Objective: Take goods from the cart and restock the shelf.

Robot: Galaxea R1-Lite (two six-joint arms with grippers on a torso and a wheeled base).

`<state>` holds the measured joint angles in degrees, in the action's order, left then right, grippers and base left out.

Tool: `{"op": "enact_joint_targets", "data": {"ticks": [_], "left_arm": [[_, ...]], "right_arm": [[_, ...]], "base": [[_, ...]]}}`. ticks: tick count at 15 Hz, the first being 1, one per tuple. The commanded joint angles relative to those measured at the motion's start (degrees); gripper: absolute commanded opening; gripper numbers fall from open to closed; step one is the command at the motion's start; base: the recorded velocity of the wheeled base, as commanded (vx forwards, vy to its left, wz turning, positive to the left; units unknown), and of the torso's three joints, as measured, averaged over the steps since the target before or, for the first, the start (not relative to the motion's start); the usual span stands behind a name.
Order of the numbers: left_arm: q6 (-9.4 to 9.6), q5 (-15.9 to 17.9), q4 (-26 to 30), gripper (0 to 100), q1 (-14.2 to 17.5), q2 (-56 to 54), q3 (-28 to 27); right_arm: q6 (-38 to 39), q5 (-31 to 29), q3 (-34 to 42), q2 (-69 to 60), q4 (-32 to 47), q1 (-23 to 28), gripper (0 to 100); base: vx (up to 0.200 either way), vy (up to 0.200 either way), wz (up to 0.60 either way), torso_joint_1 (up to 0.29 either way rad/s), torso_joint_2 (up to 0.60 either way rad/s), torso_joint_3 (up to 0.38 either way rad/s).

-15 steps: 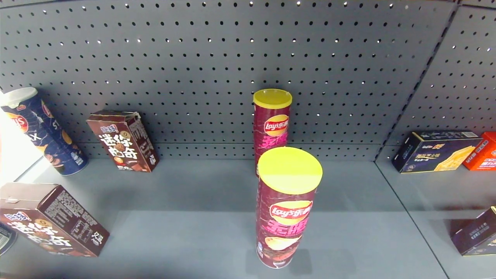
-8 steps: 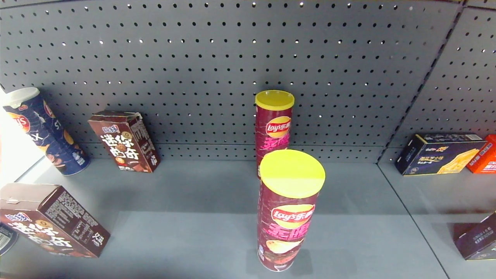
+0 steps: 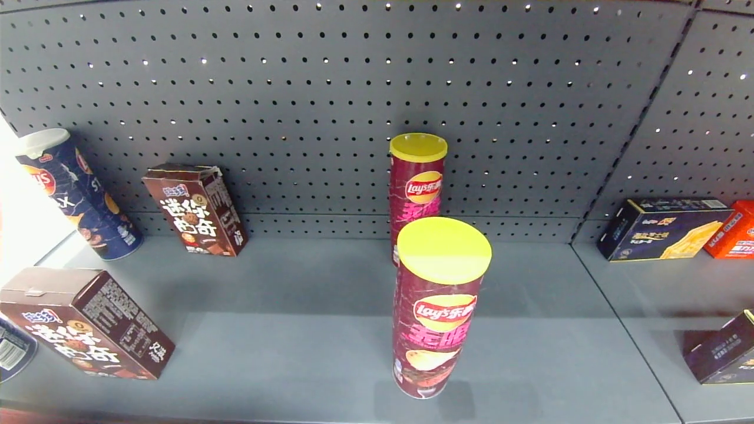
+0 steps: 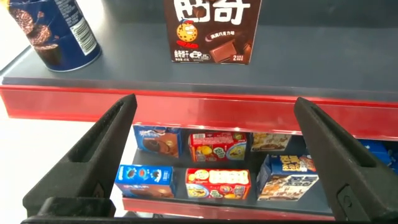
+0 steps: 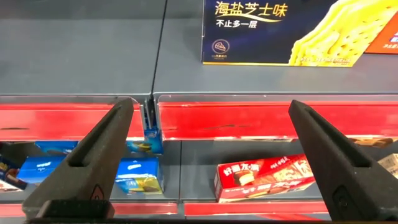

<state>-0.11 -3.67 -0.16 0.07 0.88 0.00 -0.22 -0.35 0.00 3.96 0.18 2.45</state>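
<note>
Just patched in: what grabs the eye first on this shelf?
Two maroon chip cans with bright yellow lids stand upright in the middle of the shelf, the front can just ahead of the back can by the pegboard. Farther left stand a brown cookie box and a blue can.

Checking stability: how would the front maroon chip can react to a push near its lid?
The front chip can stands tall on a narrow base, so it probably tips. Once down, its round body likely rolls.
</note>
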Motion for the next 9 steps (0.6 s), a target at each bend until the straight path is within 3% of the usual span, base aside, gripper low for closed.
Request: {"op": "enact_joint_targets", "data": {"ticks": [1,9], "left_arm": [[-0.07,-0.02,-0.02,100,0.01,0.00,0.00],[0.29,0.68,-0.02,100,-0.07,0.00,0.00]], "right_arm": [[-0.04,0.00,0.00,0.08,-0.01,0.01,100],[0.04,0.00,0.00,0.08,-0.01,0.01,100]], "base": [[0.000,0.000,0.00,0.000,0.00,0.000],[0.000,0.000,0.00,0.000,0.00,0.000]]}}
